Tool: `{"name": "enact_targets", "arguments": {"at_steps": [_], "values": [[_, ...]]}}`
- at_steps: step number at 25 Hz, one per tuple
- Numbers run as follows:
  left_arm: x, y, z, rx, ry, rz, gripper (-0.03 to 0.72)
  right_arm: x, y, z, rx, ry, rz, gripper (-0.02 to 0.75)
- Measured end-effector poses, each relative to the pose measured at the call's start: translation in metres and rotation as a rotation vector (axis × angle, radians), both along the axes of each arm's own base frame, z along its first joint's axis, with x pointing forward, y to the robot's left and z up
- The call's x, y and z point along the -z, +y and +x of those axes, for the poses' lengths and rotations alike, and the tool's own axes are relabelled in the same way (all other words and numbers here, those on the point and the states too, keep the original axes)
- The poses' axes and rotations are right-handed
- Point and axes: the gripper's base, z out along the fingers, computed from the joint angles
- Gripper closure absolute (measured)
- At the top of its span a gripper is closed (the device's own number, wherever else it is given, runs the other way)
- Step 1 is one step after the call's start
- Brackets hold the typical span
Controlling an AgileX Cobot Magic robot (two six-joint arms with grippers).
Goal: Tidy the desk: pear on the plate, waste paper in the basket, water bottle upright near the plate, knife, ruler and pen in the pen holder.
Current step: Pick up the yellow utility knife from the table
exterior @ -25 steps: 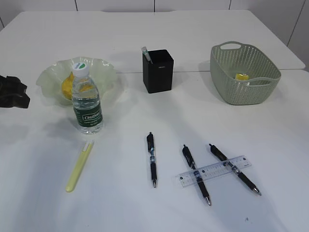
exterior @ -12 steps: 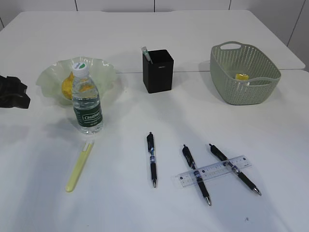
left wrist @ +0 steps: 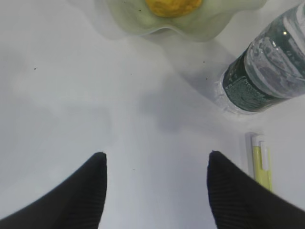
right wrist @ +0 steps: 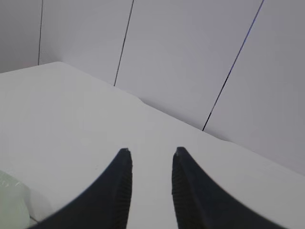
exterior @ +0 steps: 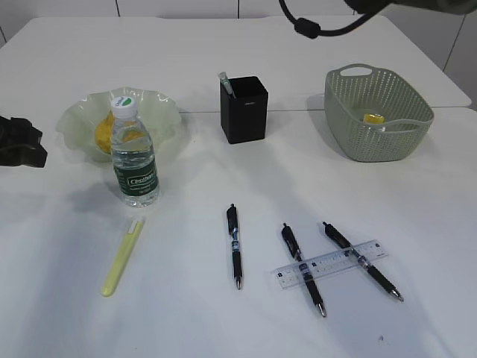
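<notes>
The pear (exterior: 104, 131) lies in the plate (exterior: 78, 115) at the surface's (exterior: 417, 201) left, and the bottle (exterior: 135, 153) stands upright just in front of it, touching or nearly touching the rim, so those two parts of the task look done. A yellow scrap (exterior: 372, 118) sits inside the basket (exterior: 350, 134) at far right, which suggests the paper is cleared too. The holder (exterior: 244, 110) stands between plate and basket with one light-tipped item (exterior: 224, 82) poking out of it. What remains lies in front: a yellow knife (exterior: 122, 257) below the bottle, one pen (exterior: 235, 245) at centre, and two more pens (exterior: 302, 270) (exterior: 361, 260) with the ruler (exterior: 329, 263) resting across them, so the ruler probably has to come off first or be lifted with care. The left pincer (left wrist: 157, 167) hovers low over bare surface, jaws wide apart and holding nothing, with bottle and knife just to its side, well placed for the knife. The right pincer (right wrist: 150, 157) is raised above the back of the surface, jaws narrowly apart and empty; only its cable (exterior: 313, 28) shows in the exterior view.
</notes>
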Motion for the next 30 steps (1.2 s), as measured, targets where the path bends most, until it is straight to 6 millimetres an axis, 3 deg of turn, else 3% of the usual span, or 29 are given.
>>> {"name": "enact_targets", "arguments": {"at_steps": [3, 12, 17, 30], "values": [[0.0, 0.0, 0.0, 0.0, 0.0, 0.0, 0.223, 0.016, -0.001, -0.003, -0.012, 0.017, -0.008, 0.519], [0.0, 0.0, 0.0, 0.0, 0.002, 0.0, 0.223, 0.039, -0.006, -0.024, -0.043, 0.029, -0.001, 0.519], [0.0, 0.0, -0.001, 0.001, 0.008, 0.0, 0.223, 0.064, -0.009, -0.04, -0.055, 0.075, 0.012, 0.519], [0.003, -0.001, -0.005, -0.002, 0.061, -0.016, 0.223, 0.085, -0.025, -0.09, -0.057, 0.171, 0.005, 0.519]]}}
